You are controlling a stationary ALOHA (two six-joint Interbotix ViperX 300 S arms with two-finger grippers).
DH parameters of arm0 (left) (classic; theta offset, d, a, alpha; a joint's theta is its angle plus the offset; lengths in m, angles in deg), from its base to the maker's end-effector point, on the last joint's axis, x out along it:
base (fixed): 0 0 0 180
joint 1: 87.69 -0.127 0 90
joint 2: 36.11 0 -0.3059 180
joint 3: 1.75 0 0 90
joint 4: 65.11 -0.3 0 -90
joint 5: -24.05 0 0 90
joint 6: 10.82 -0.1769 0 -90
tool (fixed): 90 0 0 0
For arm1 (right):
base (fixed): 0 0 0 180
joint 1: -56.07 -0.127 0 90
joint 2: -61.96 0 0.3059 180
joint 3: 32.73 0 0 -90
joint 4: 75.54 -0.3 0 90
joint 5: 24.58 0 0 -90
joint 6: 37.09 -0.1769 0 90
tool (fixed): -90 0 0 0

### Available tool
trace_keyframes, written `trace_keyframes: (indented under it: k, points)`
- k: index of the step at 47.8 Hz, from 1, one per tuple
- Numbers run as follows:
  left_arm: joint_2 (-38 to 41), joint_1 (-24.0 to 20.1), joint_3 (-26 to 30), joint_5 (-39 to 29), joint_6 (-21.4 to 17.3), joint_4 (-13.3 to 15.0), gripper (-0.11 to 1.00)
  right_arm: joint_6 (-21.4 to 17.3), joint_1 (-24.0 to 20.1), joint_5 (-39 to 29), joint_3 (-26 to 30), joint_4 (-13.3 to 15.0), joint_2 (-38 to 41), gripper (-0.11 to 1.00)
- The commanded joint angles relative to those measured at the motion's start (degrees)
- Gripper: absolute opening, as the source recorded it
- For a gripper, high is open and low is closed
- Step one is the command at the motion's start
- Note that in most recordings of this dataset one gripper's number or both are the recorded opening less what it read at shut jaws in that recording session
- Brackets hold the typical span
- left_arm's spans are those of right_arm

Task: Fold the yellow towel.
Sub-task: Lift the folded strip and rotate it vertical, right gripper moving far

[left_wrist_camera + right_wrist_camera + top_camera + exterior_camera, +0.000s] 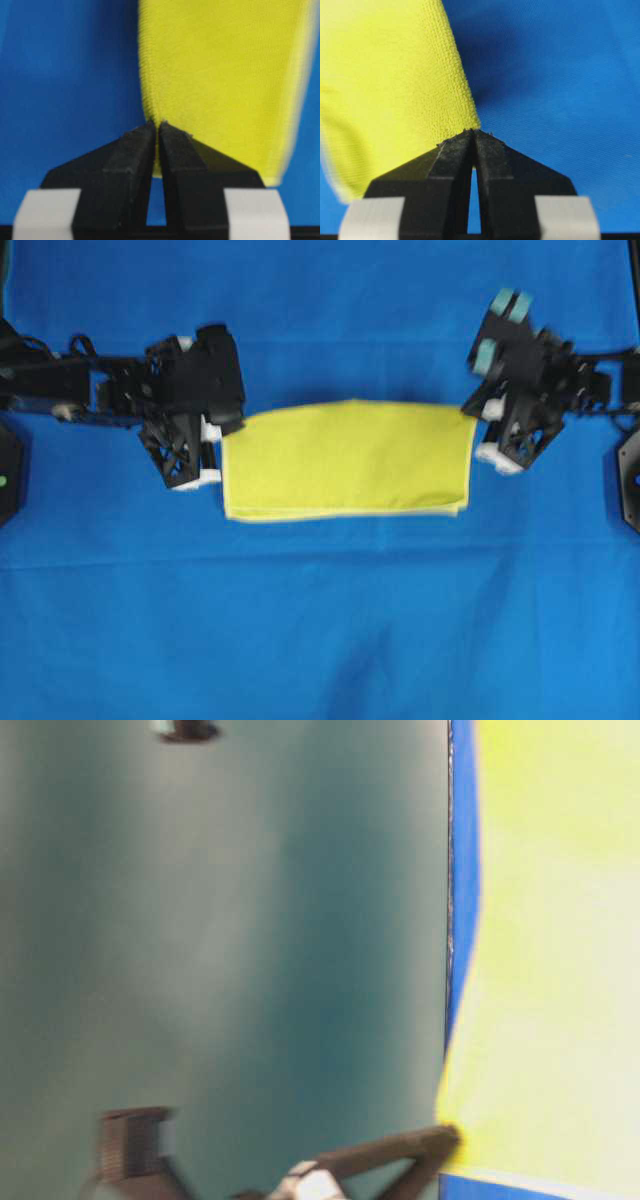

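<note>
— Black fingertips fill the bottom of each wrist view, pressed together on yellow cloth. Is that a grip?

— Yes. The left gripper (156, 124) is pinched shut on the far left corner of the yellow towel (345, 458), and the right gripper (472, 131) is pinched shut on the opposite corner. Only a sliver of fabric sits between each pair of fingers.

— Where does the towel lie from them?

— Stretched between the two, running straight out ahead of each set of fingertips, already doubled into a long rectangle (two layered edges show along its far-from-gripper long side in the overhead view). Its gripped edge is held above the blue cloth (320, 630) covering the counter.

— How would you do this step well?

— I judge the next fold needs both corners lifted together and carried at the same pace and height, so the doubled layers stay aligned. Keep the span between them taut but not stretched; with such thin bites a sharp tug could pull a corner free. Lay the corners on the opposite edge before letting go.

— And the count?

— One towel, two grippers, one blue cloth. Nothing else on the surface that I can make out.
</note>
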Motion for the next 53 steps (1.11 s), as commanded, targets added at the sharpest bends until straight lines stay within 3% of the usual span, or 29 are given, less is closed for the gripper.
trace_keyframes:
  k: [1,12,19,28,41,53]
  points:
    - [-3.78,0.62,2.46,-1.85,0.09,0.09,0.02,0.26,-0.62,-3.78,2.81,0.18,-3.60,0.01]
    - [-8.26,1.32,2.64,-2.20,-0.35,0.00,0.02,0.26,-1.76,-6.77,4.57,1.32,-7.12,0.01]
    - [-8.35,2.02,2.29,-1.58,0.18,0.09,0.02,-0.88,-1.58,-6.42,4.83,3.52,-6.50,0.01]
    - [-7.91,5.19,2.02,2.55,0.18,0.09,0.02,-2.11,2.29,-4.92,5.80,7.12,-4.48,0.01]
    - [-3.25,13.45,4.04,16.52,-3.34,0.09,0.02,-1.58,10.37,2.72,10.37,13.89,1.58,0.01]
    - [5.01,16.70,11.07,22.06,-6.59,0.00,0.02,-1.05,14.33,7.47,17.67,17.49,9.32,0.01]
